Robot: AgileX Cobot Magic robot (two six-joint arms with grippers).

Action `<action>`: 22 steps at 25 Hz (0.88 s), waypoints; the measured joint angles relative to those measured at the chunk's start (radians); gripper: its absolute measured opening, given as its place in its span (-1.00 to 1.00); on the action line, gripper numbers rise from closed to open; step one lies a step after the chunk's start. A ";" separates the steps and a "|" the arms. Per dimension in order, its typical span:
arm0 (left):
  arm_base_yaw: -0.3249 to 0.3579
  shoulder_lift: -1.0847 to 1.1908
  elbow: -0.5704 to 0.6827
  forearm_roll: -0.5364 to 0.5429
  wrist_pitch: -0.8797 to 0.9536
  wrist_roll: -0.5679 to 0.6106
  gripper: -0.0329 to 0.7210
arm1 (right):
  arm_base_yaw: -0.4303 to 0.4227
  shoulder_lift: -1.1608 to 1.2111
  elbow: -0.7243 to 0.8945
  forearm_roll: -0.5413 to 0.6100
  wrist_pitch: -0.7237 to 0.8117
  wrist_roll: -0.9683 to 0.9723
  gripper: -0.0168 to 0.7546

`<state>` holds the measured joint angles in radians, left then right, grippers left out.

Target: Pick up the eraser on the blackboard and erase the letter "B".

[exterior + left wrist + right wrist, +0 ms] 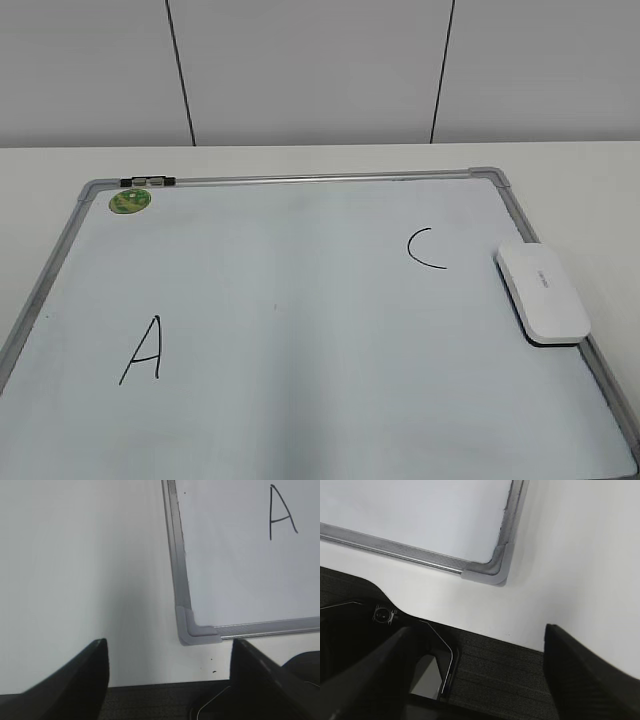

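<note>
The large white dry-erase blackboard (300, 320) with grey frame covered the desk's middle. No letter "B" was visible, only "A" (142, 350) and "C" (424, 249). The flat white plastic eraser (541, 292) lay across its right frame. Both the left gripper (167, 680) and right gripper (480, 680) stood apart, empty, near the front corners. A careless wipe could erase "C", being near.

Both tools (167, 680) (485, 675) spread wide, empty
</note>
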<state>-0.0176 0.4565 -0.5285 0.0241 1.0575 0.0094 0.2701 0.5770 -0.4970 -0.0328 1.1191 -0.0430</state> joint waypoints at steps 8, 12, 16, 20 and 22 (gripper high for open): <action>0.000 0.000 0.010 -0.010 0.016 0.000 0.58 | 0.000 -0.001 0.000 0.000 0.000 -0.002 0.57; 0.000 0.000 0.010 -0.013 0.016 0.000 0.55 | 0.000 -0.001 0.000 0.000 0.000 -0.002 0.57; 0.000 0.000 0.010 -0.015 0.016 0.000 0.53 | 0.000 -0.001 0.000 0.000 0.000 -0.002 0.57; 0.000 0.000 0.010 -0.015 0.016 0.000 0.53 | 0.000 -0.001 0.000 0.000 0.000 -0.002 0.57; 0.000 0.000 0.010 -0.015 0.016 0.000 0.53 | 0.000 -0.001 0.000 0.000 0.000 -0.002 0.57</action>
<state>-0.0176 0.4565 -0.5187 0.0090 1.0737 0.0094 0.2701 0.5762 -0.4970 -0.0328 1.1191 -0.0454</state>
